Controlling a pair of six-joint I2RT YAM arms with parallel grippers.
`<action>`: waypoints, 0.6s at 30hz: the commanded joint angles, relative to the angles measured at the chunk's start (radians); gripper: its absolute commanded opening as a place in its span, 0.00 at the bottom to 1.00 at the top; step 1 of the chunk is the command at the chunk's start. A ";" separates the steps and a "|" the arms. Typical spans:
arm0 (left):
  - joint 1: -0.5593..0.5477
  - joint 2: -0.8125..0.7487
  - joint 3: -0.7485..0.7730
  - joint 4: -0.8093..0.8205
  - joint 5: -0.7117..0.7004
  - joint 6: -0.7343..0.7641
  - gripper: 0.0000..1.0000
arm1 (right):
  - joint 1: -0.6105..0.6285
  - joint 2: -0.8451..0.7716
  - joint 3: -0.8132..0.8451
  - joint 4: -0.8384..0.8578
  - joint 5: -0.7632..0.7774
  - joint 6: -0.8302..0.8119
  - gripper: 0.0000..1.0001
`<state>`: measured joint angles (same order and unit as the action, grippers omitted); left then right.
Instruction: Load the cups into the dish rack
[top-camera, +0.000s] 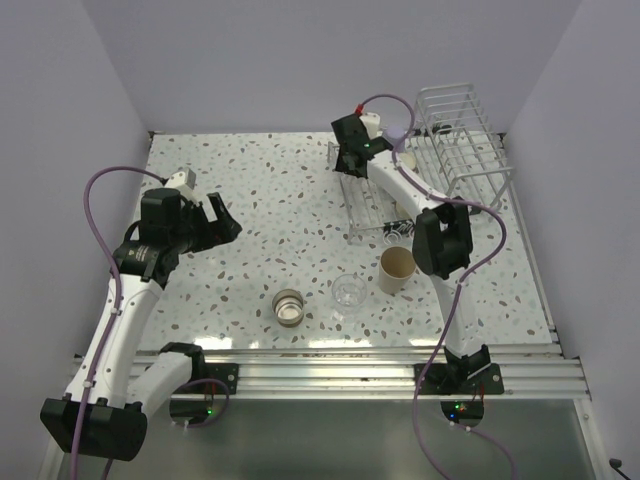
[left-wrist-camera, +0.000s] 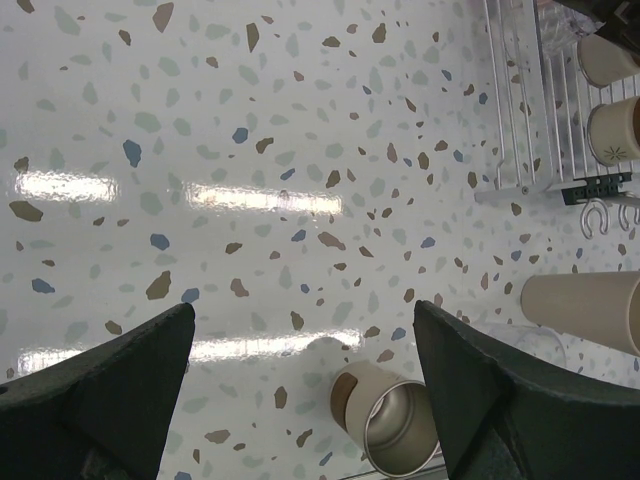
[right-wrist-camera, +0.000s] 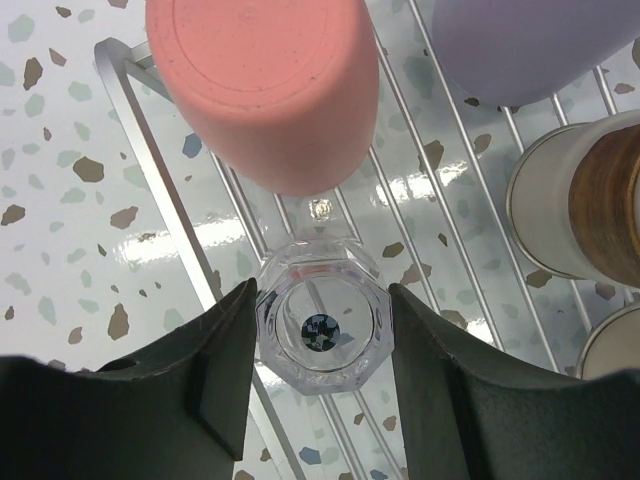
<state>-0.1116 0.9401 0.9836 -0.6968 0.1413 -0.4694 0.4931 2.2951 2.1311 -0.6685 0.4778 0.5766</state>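
My right gripper is at the low flat part of the dish rack, its jaws touching both sides of a clear cup that stands upside down on the wires. A coral-red cup, a lavender cup and a brownish metallic cup stand in the rack around it. On the table are a metallic cup, a second clear cup and a taller beige cup. My left gripper hovers open and empty at the left; its wrist view shows the metallic cup at the bottom edge, beside the right jaw.
The rack's taller cage part stands at the back right corner. A metal rail runs along the table's near edge. Walls enclose the table on three sides. The right arm's elbow hangs over the beige cup's right side.
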 joint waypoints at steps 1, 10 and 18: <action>0.007 -0.001 -0.003 0.028 -0.006 0.025 0.93 | 0.015 -0.057 -0.007 0.032 -0.005 0.026 0.00; 0.006 -0.001 -0.005 0.029 0.003 0.021 0.93 | 0.019 -0.062 -0.003 -0.003 -0.033 0.009 0.48; 0.006 -0.006 0.003 0.028 0.009 0.023 0.93 | 0.028 -0.088 -0.011 -0.008 -0.021 -0.011 0.86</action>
<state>-0.1116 0.9405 0.9833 -0.6968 0.1421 -0.4675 0.5083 2.2921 2.1242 -0.6731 0.4522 0.5724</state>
